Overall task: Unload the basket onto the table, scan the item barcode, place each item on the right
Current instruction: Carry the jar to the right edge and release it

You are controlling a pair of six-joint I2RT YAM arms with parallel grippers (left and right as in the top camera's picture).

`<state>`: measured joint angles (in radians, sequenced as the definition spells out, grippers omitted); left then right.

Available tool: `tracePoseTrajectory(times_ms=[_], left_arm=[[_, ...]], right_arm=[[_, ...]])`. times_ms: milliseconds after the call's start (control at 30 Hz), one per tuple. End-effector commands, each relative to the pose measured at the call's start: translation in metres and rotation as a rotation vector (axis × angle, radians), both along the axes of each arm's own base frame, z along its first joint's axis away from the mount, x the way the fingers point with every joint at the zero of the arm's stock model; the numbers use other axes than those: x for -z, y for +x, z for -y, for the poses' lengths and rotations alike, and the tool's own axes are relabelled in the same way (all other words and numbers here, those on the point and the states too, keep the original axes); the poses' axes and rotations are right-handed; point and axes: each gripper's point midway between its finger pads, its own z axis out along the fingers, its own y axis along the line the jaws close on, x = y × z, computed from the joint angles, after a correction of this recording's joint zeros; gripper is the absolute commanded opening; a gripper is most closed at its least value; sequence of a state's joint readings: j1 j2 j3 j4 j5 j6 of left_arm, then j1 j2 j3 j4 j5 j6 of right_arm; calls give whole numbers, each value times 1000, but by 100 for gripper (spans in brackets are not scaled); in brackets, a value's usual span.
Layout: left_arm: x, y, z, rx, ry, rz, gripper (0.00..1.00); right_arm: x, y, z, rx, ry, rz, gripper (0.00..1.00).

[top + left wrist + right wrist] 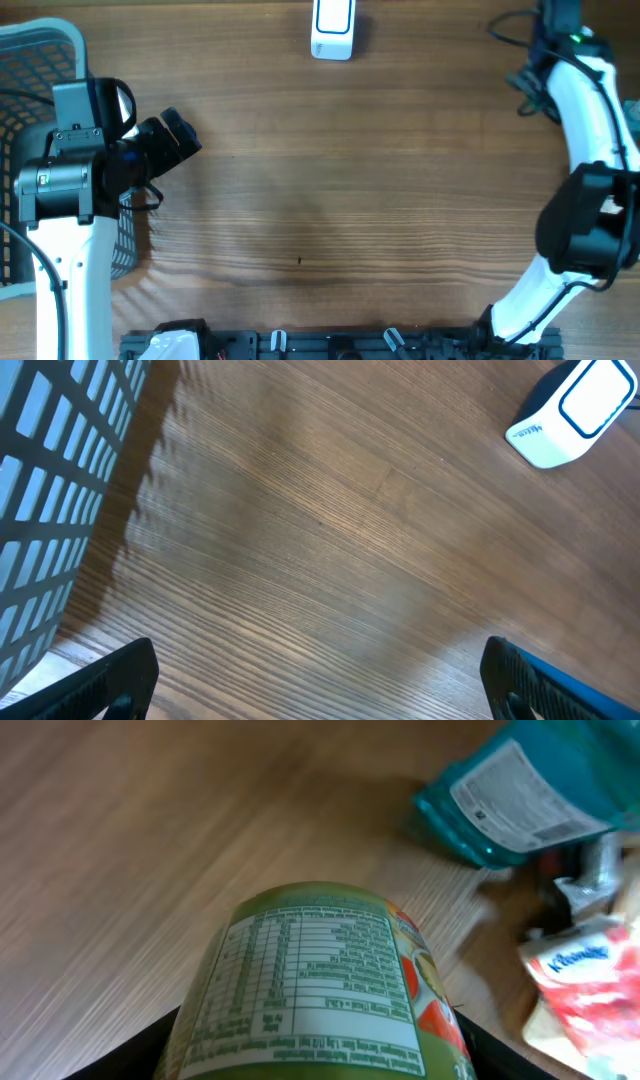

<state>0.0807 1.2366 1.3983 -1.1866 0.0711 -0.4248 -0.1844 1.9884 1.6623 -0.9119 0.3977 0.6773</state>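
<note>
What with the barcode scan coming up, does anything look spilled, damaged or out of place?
Nothing stands out. The green-labelled cylindrical container sits intact in the right gripper; the teal plastic bottle and red-and-white soft pack beside it look unspilled, though blurred.

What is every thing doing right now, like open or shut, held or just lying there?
left gripper: open, empty.
right gripper: shut on the green can.
green can: held between the fingers, nutrition label showing.
scanner: resting on the table, untouched.
basket: sitting beside the left arm.
teal bottle: lying loose, label up.
tissue pack: lying loose, blurred.
</note>
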Motion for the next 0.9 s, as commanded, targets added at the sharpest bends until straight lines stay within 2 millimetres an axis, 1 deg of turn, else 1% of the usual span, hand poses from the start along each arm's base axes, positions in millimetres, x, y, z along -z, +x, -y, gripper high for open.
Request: tracePoseTrajectory(times_ms=[0, 133, 200, 267, 433, 467, 533, 567, 600, 667, 700, 767, 867], left_arm=[[-8, 0, -5, -24, 11, 22, 100], [-8, 0, -5, -24, 12, 22, 100], [-8, 0, -5, -24, 11, 22, 100], [-8, 0, -5, -24, 11, 22, 100], [-8, 0, -5, -24, 12, 23, 100], [-11, 5, -7, -27, 18, 48, 100], [-21, 19, -7, -27, 21, 117, 100], [-30, 29, -8, -27, 25, 173, 100], [-35, 35, -9, -27, 28, 205, 100], [-39, 40, -10, -31, 35, 230, 100], [-45, 45, -14, -44, 53, 263, 100], [-64, 60, -25, -75, 110, 360, 100], [-102, 80, -48, -167, 209, 527, 100]], right_arm=[[39, -13, 14, 41, 112, -3, 70], [67, -29, 33, 73, 116, -8, 73], [81, -39, 37, 89, 121, -18, 73], [93, -41, 34, 87, 148, 1, 74], [104, -42, 35, 87, 136, 19, 80], [104, -42, 35, 87, 135, 22, 83], [103, -39, 36, 86, 132, 34, 95], [102, -37, 37, 80, 127, 42, 100], [100, -34, 38, 61, 118, 48, 100], [99, -30, 39, 37, 107, 53, 100], [98, -29, 40, 37, 105, 58, 100], [96, -24, 42, 31, 97, 78, 100], [84, -9, 46, -33, 58, 112, 100]])
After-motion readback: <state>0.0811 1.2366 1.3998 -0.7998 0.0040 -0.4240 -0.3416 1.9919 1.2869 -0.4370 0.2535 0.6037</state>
